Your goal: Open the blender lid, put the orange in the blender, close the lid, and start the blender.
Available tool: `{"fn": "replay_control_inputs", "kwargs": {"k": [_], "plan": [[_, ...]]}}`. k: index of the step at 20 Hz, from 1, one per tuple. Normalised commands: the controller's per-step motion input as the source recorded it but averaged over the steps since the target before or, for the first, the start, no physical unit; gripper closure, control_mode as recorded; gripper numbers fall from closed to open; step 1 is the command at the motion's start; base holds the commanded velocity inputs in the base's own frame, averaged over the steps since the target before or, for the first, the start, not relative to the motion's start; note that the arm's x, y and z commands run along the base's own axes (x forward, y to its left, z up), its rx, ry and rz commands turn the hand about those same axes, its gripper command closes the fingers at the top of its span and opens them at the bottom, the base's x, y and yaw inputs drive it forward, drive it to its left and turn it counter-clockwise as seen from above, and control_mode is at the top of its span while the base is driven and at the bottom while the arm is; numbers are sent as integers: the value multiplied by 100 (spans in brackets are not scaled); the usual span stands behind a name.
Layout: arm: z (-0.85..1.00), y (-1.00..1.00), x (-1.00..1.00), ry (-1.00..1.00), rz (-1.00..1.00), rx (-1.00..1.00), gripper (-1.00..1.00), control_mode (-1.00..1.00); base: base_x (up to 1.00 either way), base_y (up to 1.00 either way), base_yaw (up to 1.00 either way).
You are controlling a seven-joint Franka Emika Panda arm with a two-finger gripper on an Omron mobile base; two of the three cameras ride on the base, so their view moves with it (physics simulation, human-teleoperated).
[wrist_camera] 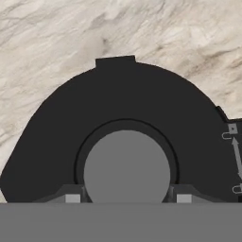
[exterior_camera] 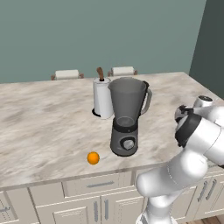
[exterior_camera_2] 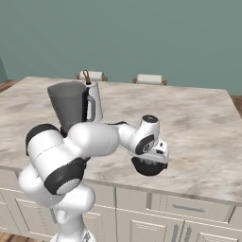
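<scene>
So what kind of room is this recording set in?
A kitchen, rendered rather than real. A marble-look counter runs over pale cabinet drawers and doors, and on it stand a blender with its jar uncovered, a paper-towel roll and an orange.

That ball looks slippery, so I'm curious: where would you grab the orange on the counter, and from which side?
Across its widest middle, coming straight down from above. The orange is a smooth round ball resting on the flat counter, so all sides are alike, and a grip off its middle could slip. The blender stands apart from it, leaving room.
</scene>
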Motion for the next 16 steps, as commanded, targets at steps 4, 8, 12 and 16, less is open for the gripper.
{"fn": "replay_control_inputs", "kwargs": {"k": [4,8,12,16], "plan": [[-13,4,18,0,0,0,100,-100,0,0,0],[-12,8,16,0,0,0,100,-100,0,0,0],[-17,21,5,0,0,0,-100,-100,0,0,0],[-4,8,0,0,0,0,-100,-100,0,0,0]]}}
